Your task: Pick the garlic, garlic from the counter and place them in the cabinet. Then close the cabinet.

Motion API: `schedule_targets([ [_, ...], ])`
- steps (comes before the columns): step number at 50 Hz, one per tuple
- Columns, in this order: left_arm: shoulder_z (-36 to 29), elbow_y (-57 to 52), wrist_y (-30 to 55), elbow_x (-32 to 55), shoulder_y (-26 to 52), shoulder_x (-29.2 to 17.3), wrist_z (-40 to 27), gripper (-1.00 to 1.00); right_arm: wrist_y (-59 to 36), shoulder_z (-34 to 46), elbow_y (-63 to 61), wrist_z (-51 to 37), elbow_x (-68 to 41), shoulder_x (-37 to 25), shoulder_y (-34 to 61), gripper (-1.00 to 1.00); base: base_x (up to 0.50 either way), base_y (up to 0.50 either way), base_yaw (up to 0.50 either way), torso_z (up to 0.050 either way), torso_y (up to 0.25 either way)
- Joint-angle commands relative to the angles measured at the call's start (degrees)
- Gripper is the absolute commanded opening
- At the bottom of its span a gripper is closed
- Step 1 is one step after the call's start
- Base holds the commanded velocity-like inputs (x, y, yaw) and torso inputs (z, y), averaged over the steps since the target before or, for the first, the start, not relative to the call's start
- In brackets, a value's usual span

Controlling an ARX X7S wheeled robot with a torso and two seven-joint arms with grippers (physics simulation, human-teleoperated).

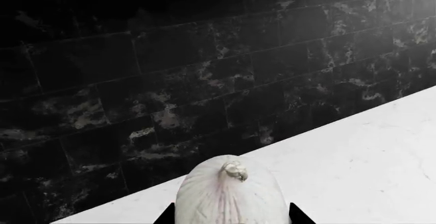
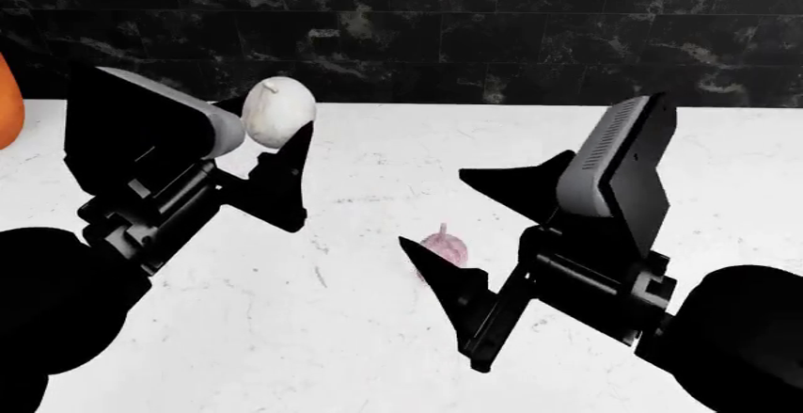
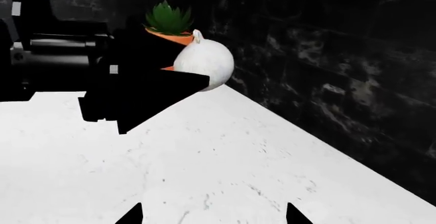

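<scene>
Gripped between the dark fingers of the left gripper (image 2: 278, 140), the white garlic (image 2: 277, 110) is held raised above the counter (image 2: 376, 357), in front of the black marbled wall tiles (image 2: 502, 27). In the left wrist view, the same bulb (image 1: 232, 196) is seen close up, its curled stem tip pointing toward the wall. The pinkish-purple garlic (image 2: 445, 246) is seen resting on the white stone surface, just beside one finger of the right gripper (image 2: 483, 234), whose jaws are spread wide apart with nothing between them. An orange plant pot (image 3: 173, 36) with green leaves is shown behind the left arm in the right wrist view.
</scene>
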State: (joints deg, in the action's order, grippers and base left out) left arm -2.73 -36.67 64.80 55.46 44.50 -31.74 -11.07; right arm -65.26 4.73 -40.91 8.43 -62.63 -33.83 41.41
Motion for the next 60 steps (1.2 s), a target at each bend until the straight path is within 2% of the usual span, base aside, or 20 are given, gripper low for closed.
schedule_targets([
  [1, -0.27, 0.54, -1.1, 0.0, -0.44, -0.23, -0.2, -1.0, 0.89, 4.55, 1.08, 1.22, 4.23, 0.25, -0.61, 1.0, 0.0, 0.0, 0.0, 0.0, 0.0],
  [34, -0.04, 0.22, -2.75, 0.79, -2.13, -1.09, -0.04, -1.0, 6.34, 15.02, 10.79, 2.05, 16.57, 2.03, -3.19, 1.0, 0.0, 0.0, 0.0, 0.0, 0.0],
  [60, -0.66, 0.82, -4.72, -0.07, -3.42, -1.67, 0.6, -1.0, 7.61, 18.28, 14.57, 1.54, 20.13, 1.81, -3.81, 1.0, 0.0, 0.0, 0.0, 0.0, 0.0],
])
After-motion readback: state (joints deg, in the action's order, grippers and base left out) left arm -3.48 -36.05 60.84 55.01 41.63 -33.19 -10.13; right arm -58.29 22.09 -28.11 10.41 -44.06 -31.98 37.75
